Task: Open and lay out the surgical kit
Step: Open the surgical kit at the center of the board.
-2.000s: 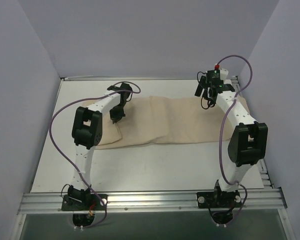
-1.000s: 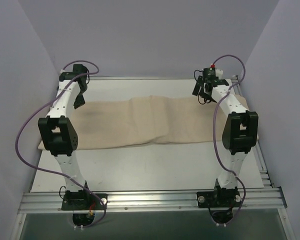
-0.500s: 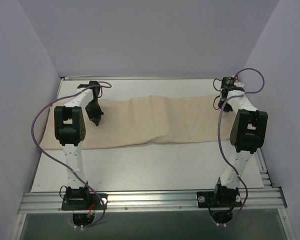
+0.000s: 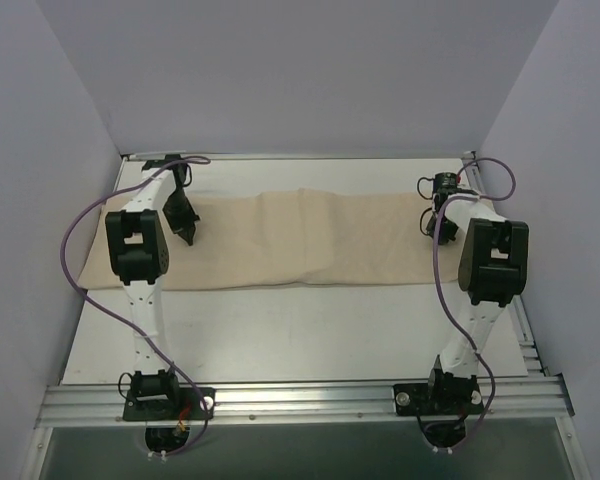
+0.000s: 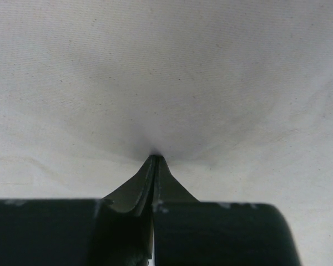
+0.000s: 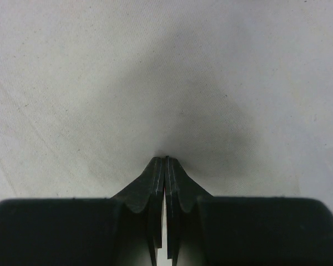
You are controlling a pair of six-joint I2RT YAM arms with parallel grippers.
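Wrist cams alone show both jaws closed tight, tips on cloth wrap (image 4: 310, 240); top cam: arms stretched fwd, L gripper (image 4: 187, 232) near wrap's left end, R gripper (image 4: 432, 222) near right.

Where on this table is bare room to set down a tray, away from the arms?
The widest bare patch is the white table between the near edge of the cloth wrap and the arm bases. A thin strip runs behind it, along the far wall. Crowded: both cloth ends, where the left gripper and right gripper press on it.
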